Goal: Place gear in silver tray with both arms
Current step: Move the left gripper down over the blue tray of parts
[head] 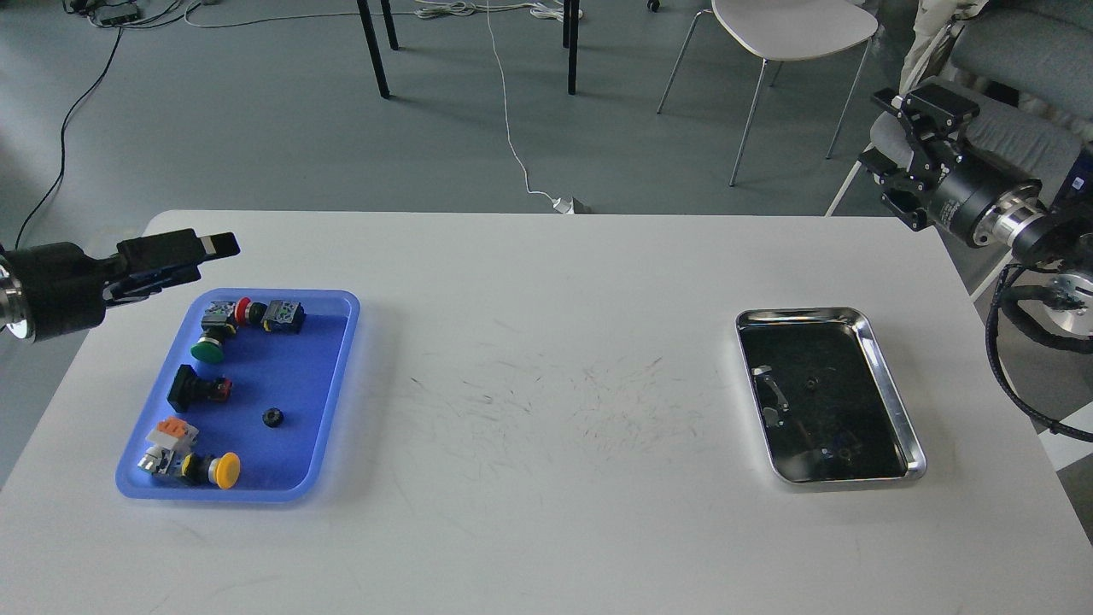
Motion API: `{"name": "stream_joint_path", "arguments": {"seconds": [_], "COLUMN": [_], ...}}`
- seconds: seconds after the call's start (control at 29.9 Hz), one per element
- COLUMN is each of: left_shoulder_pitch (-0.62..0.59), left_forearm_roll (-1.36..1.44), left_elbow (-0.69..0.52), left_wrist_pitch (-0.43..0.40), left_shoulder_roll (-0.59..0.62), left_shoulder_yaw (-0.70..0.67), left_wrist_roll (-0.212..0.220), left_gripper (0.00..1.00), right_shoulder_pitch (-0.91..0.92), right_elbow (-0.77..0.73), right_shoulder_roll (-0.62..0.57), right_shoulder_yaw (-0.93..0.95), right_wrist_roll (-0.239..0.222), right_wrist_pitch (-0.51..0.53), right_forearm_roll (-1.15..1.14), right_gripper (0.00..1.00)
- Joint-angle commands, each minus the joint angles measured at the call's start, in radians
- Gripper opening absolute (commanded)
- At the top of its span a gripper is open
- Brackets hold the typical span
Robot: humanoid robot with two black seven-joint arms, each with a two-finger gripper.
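The gear [271,418], a small black ring, lies in the blue tray [295,367] at the table's left, among push buttons. The silver tray [891,389] sits at the right; on its dark base are reflections and a small dark round spot [809,384]. My left gripper [184,254] hovers above the blue tray's far left corner, pointing right, seen side-on so its fingers overlap. My right gripper [907,137] is beyond the table's far right corner, raised, with its fingers spread and nothing between them.
In the blue tray lie a green button [207,348], a red one [243,309], a yellow one [225,470] and a black switch [192,389]. A white chair [790,30] and cables stand on the floor behind the table.
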Motion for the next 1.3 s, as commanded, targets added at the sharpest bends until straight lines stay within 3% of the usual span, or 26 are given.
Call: {"name": "stream_joint_path", "arguments": {"seconds": [0.0, 0.07, 0.23, 0.33, 0.6, 0.9, 1.27], "left_shoulder_pitch": [-0.003, -0.001, 0.023, 0.08, 0.091, 0.086, 0.112], "left_forearm_roll": [0.06, 0.059, 0.014, -0.041, -0.058, 0.255, 0.554], "left_elbow": [0.001, 0.001, -0.003, -0.027, -0.12, -0.185, -0.171], "left_wrist_pitch": [0.13, 0.207, 0.31, 0.29, 0.243, 0.255, 0.307], "left_shoulder_roll": [0.009, 0.009, 0.01, 0.021, 0.071, 0.068, -0.043], "left_shoulder_yaw": [0.04, 0.045, 0.054, 0.063, 0.063, 0.063, 0.08], "left_wrist_roll": [0.001, 0.001, 0.001, 0.011, -0.006, -0.006, -0.006], "left_gripper": [0.98, 0.98, 0.98, 0.98, 0.98, 0.98, 0.98], "right_shoulder_pitch": [-0.005, -0.008, -0.013, -0.019, -0.027, -0.028, -0.031], "right_elbow": [-0.002, -0.002, -0.001, 0.001, 0.002, 0.001, 0.001], "right_shoulder_roll": [-0.001, 0.0, 0.006, 0.008, 0.008, 0.008, 0.006], "right_shoulder_yaw": [0.01, 0.013, 0.013, 0.012, 0.01, 0.009, 0.009], "right_wrist_roll": [0.001, 0.001, 0.001, 0.001, 0.001, 0.001, 0.001], "right_wrist_pitch": [0.0, -0.002, -0.02, -0.022, -0.022, -0.022, -0.022], "right_forearm_roll": [0.0, 0.0, 0.0, 0.0, 0.0, 0.0, 0.0], "right_gripper": [0.78, 0.78, 0.78, 0.78, 0.78, 0.78, 0.8]}}
